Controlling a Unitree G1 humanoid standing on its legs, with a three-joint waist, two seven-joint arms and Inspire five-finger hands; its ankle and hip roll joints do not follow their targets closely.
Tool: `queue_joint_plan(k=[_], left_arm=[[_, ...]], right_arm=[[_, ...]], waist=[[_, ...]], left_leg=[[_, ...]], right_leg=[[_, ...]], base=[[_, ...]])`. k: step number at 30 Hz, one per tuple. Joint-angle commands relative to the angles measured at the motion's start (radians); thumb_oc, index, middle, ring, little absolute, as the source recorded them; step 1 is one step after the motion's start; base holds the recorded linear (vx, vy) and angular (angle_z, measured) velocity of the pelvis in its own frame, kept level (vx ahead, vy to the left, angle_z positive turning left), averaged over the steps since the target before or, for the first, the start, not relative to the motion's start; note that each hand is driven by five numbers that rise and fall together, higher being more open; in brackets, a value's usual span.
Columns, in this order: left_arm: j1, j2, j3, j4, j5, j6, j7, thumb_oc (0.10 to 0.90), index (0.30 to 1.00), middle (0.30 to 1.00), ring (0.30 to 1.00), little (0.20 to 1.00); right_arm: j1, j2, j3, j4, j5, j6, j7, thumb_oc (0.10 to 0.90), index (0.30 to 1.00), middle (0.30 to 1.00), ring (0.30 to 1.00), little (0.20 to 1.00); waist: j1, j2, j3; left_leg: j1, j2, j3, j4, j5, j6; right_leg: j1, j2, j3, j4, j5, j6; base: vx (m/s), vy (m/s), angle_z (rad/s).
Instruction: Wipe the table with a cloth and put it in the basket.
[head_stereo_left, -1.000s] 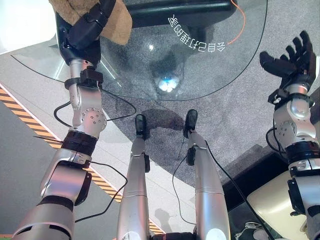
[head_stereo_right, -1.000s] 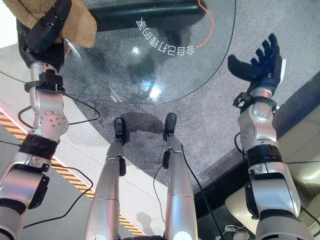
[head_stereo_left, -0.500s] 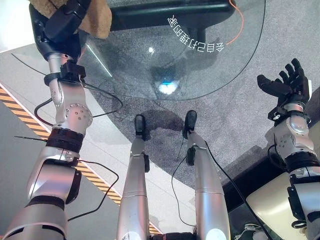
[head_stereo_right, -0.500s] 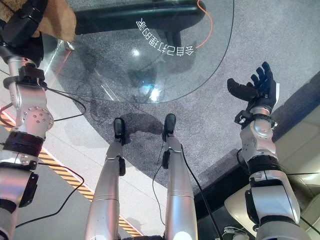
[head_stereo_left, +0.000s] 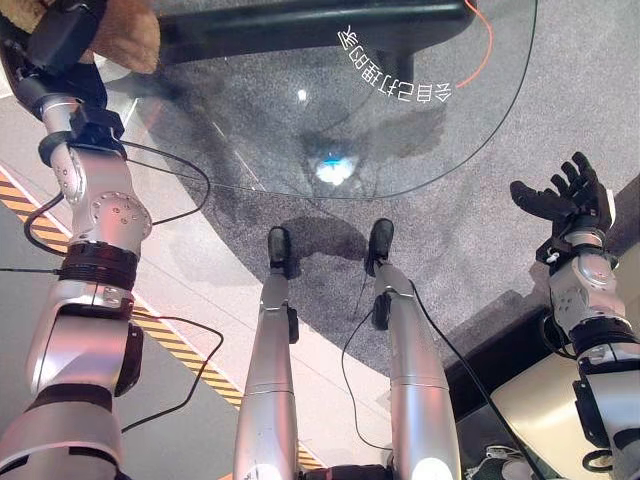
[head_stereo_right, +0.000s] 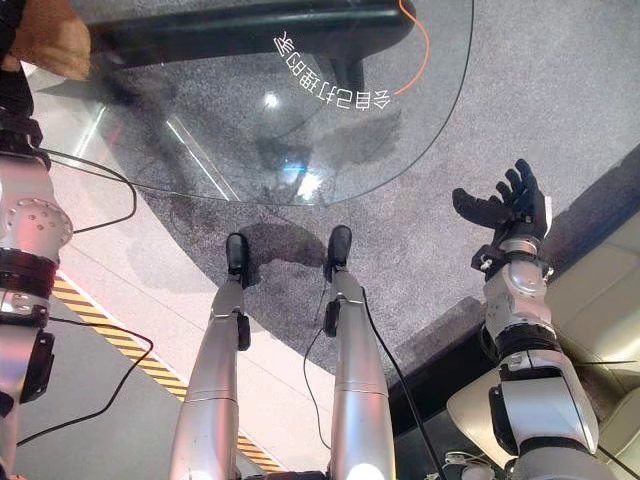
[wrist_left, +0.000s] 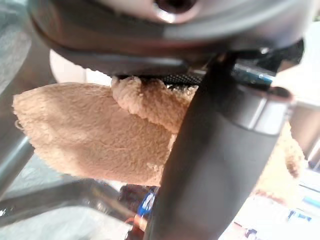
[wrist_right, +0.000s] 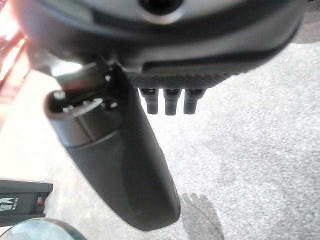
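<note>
The cloth (wrist_left: 95, 135) is a tan, fuzzy terry piece, bunched into a soft lump, and it sits clutched in the left hand (head_stereo_left: 62, 35) at the far left, over the left edge of the round glass table (head_stereo_left: 400, 140). White characters (head_stereo_left: 392, 72) are printed on the glass in its near half; they show upside down. The right hand (head_stereo_left: 565, 200) hangs well off to the right over grey carpet (wrist_right: 260, 140), its fingers spread and holding nothing.

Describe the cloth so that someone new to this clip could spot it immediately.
Start at the round glass table and go to its far left edge. There the left hand grips a fuzzy tan cloth, the one soft, warm-coloured thing among glass and grey carpet.
</note>
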Motion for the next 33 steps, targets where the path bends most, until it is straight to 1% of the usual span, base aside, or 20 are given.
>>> queue_joint_plan(k=[1,4,6,12,17,21,26,33], left_arm=[[-0.121,0.125,0.12,-0.016,0.064,-0.164,0.004,0.1,0.3,0.3,0.3,0.2],[-0.131,0.137,0.114,0.001,0.076,-0.163,0.024,0.1,0.3,0.3,0.3,0.2],[-0.143,0.159,0.106,0.028,0.08,-0.156,0.051,0.1,0.3,0.3,0.3,0.2],[-0.15,0.187,0.104,0.101,0.09,-0.157,0.061,0.1,0.3,0.3,0.3,0.2],[-0.167,0.214,0.087,0.13,0.115,-0.157,0.098,0.1,0.3,0.3,0.3,0.2],[-0.176,0.236,0.082,0.156,0.162,-0.17,0.175,0.1,0.3,0.3,0.3,0.2],[-0.208,0.274,0.06,0.209,0.202,-0.184,0.261,0.1,0.3,0.3,0.3,0.2],[-0.259,0.3,0.031,0.263,0.245,-0.192,0.363,0.1,0.3,0.3,0.3,0.2]], right_arm=[[0.065,-0.035,-0.071,0.008,-0.016,-0.061,0.009,0.8,0.9,0.9,0.9,0.9],[0.074,-0.035,-0.07,0.024,-0.018,-0.063,0.018,0.8,0.9,0.9,0.9,0.9],[0.085,-0.036,-0.072,0.038,-0.028,-0.057,0.023,0.8,0.9,0.9,0.9,0.9],[0.108,-0.028,-0.079,0.083,-0.039,-0.057,0.04,0.8,0.9,0.9,0.9,0.9],[0.126,-0.026,-0.081,0.101,-0.035,-0.05,0.051,0.8,0.9,0.9,0.9,0.9],[0.146,-0.017,-0.082,0.102,-0.038,-0.052,0.051,0.8,0.9,0.9,0.9,0.9],[0.154,-0.025,-0.08,0.12,-0.031,-0.06,0.075,0.8,0.9,0.9,0.9,0.9],[0.149,-0.024,-0.07,0.128,-0.036,-0.06,0.078,0.8,0.9,0.9,0.9,0.9]], waist=[[0.011,0.03,-0.026],[0.011,0.027,-0.026],[0.011,0.024,-0.026],[0.01,0.013,-0.026],[0.012,0.006,-0.026],[0.012,0.001,-0.026],[0.013,-0.003,-0.026],[0.013,-0.009,-0.026]], left_leg=[[-0.03,0.023,0.051,0.122,-0.059,0.037],[-0.033,0.023,0.05,0.126,-0.059,0.038],[-0.031,0.024,0.049,0.128,-0.06,0.038],[-0.028,0.023,0.045,0.135,-0.062,0.041],[-0.037,0.023,0.041,0.142,-0.064,0.043],[-0.04,0.022,0.038,0.143,-0.063,0.045],[-0.047,0.021,0.034,0.147,-0.062,0.045],[-0.048,0.022,0.034,0.149,-0.062,0.045]], right_leg=[[0.069,0.042,0.043,0.06,-0.1,-0.002],[0.069,0.041,0.041,0.06,-0.1,-0.004],[0.074,0.043,0.04,0.059,-0.1,-0.004],[0.08,0.049,0.036,0.06,-0.1,-0.008],[0.075,0.052,0.035,0.068,-0.101,-0.01],[0.073,0.056,0.034,0.07,-0.1,-0.01],[0.068,0.058,0.033,0.076,-0.102,-0.011],[0.072,0.058,0.032,0.074,-0.101,-0.01]], base=[[0.0,0.0,0.0],[0.0,0.0,0.0],[0.01,0.017,0.0],[0.01,0.016,0.0],[0.01,0.006,0.03],[0.0,0.007,0.03],[0.0,0.006,0.0],[0.0,0.0,0.0]])
